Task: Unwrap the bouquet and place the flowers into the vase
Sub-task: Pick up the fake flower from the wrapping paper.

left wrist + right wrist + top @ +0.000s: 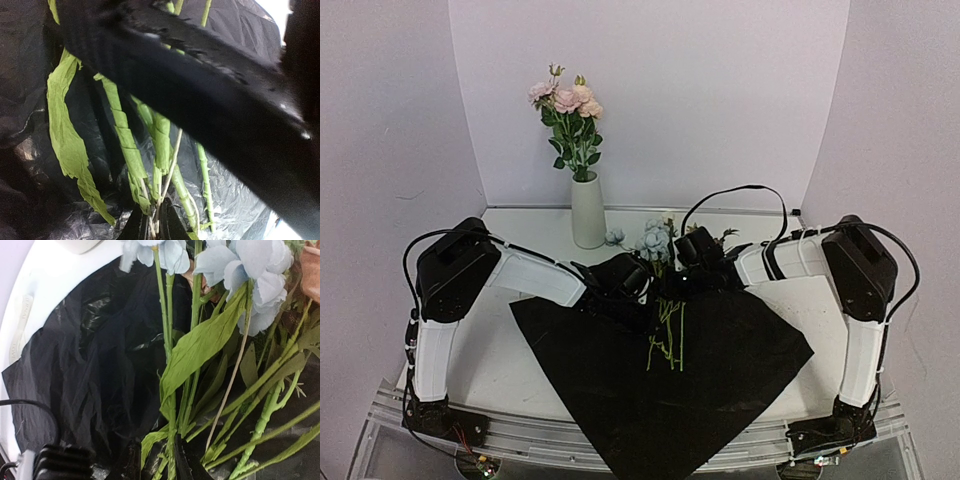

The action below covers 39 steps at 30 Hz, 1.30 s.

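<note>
White table (pixel 490 350), lilac backdrop walls (pixel 720 100), black wrapping sheet (pixel 670 400) spread flat

The vase (pixel 587 212) stands upright at the far side of the table (pixel 495 355), left of centre. It holds pink and peach flowers (pixel 567 100) with green leaves. The black wrapping sheet (pixel 660 400) lies spread flat, with one corner extending over the near table edge. The left gripper (pixel 632 284) and right gripper (pixel 698 262) converge on the loose flowers (pixel 653 240) at the sheet's far edge. Pale blue blooms point toward the back wall. The green stems (pixel 668 335) lie on the sheet. Jaw positions are not discernible.
</note>
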Each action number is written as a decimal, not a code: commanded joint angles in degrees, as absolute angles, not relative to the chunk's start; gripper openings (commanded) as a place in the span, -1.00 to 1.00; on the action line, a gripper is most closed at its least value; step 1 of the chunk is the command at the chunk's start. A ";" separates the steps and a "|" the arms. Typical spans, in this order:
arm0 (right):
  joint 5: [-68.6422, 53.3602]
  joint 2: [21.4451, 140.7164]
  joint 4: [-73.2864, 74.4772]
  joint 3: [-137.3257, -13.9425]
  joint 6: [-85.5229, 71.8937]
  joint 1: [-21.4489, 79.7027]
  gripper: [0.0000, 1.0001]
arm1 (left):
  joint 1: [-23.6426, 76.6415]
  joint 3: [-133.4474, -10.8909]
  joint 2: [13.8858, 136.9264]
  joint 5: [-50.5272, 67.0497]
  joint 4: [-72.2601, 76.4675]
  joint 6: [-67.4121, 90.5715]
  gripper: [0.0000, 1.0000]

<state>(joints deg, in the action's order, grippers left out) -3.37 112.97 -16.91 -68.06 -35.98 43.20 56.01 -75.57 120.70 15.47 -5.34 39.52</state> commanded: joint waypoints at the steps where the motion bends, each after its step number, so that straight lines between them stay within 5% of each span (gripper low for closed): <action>1: -1.70 115.06 -13.30 -70.90 -34.67 43.15 -0.49 | 56.28 -75.15 117.42 15.99 -2.99 39.73 -0.80; 12: 1.56 116.33 -11.50 -72.41 -33.18 43.16 -0.51 | 56.25 -75.13 117.33 16.03 -2.90 39.73 -0.79; 19: 0.85 116.78 -11.03 -73.21 -33.09 43.15 -0.71 | 56.25 -75.47 117.68 16.34 -2.90 39.68 -0.79; 31: 0.70 119.42 -9.75 -76.04 -32.06 43.15 -0.68 | 56.27 -75.32 116.71 16.65 -2.90 39.46 -0.79; 39: 1.71 117.36 -9.51 -77.43 -32.08 42.93 -1.00 | 56.29 -75.46 117.30 17.37 -2.90 39.25 -0.78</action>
<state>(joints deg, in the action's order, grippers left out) 0.02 118.39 -11.51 -74.86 -32.71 43.16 55.99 -75.48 120.70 15.90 -4.89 39.51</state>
